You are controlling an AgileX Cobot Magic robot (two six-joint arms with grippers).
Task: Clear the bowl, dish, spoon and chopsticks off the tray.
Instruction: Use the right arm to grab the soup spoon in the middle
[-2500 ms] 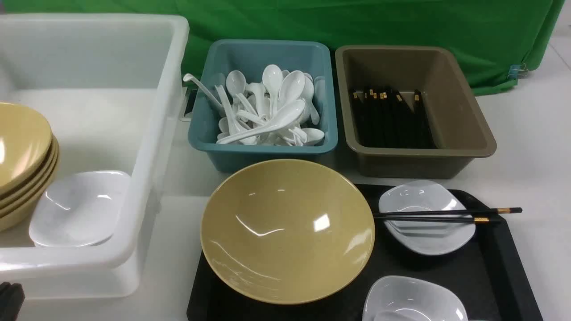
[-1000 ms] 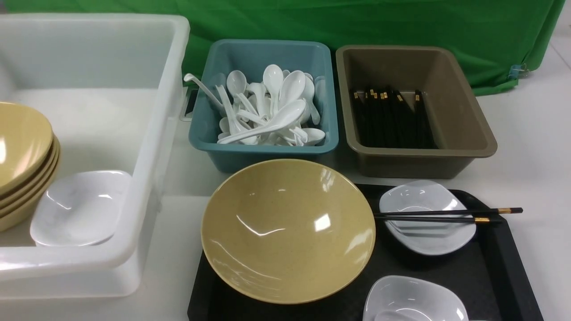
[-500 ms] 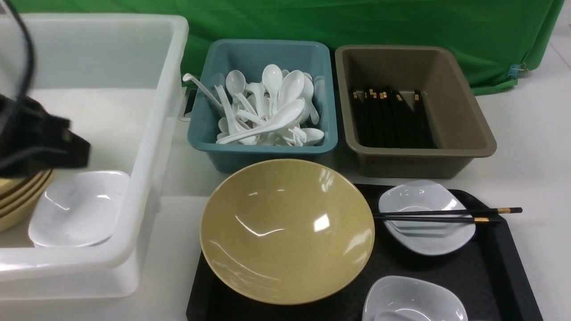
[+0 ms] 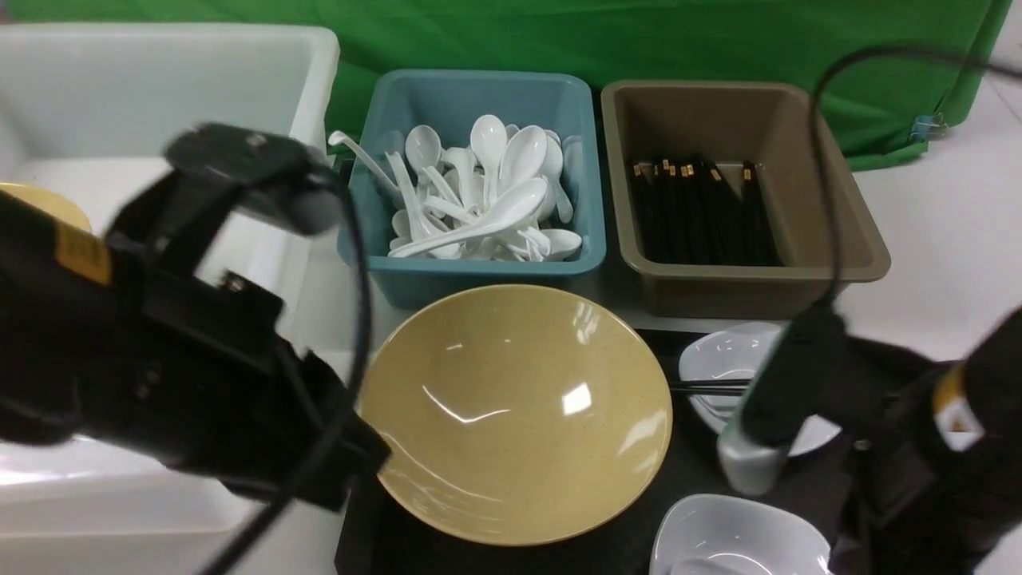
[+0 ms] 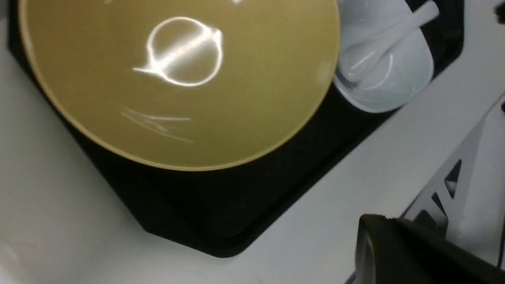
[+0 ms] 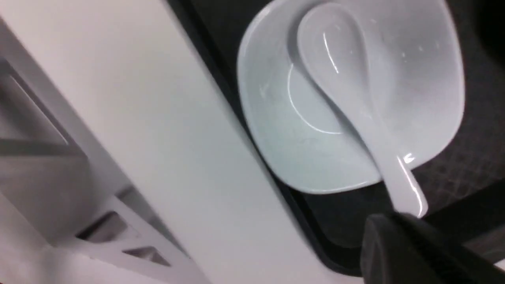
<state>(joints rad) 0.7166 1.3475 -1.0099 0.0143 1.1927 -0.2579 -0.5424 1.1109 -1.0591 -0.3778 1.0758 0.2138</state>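
Note:
The wide mustard-yellow bowl (image 4: 511, 415) sits on the left half of the black tray (image 4: 683, 479). A white dish (image 4: 722, 355) at the tray's far right carries the black chopsticks (image 4: 707, 389), mostly hidden by my right arm (image 4: 942, 447). A nearer white dish (image 6: 300, 130) holds the white spoon (image 6: 339, 59). My right gripper (image 6: 375, 236) is shut and empty, its tip well above the spoon's handle end. Shut and empty too, my left gripper (image 5: 367, 236) hangs over the bare table off the tray's near corner (image 5: 197, 221). The left arm (image 4: 160, 359) fills the left foreground.
A big white tub (image 4: 303, 80) on the left holds stacked yellow bowls (image 4: 40, 208). Behind the tray stand a teal bin (image 4: 471, 275) full of white spoons and a brown bin (image 4: 758, 283) of black chopsticks. The robot's metal frame (image 5: 446, 185) runs along the table's near side.
Both arms have swung into the front view, the left first and then the right. They now cover the tub's contents and much of the far dish and chopsticks. The tableware has not moved.

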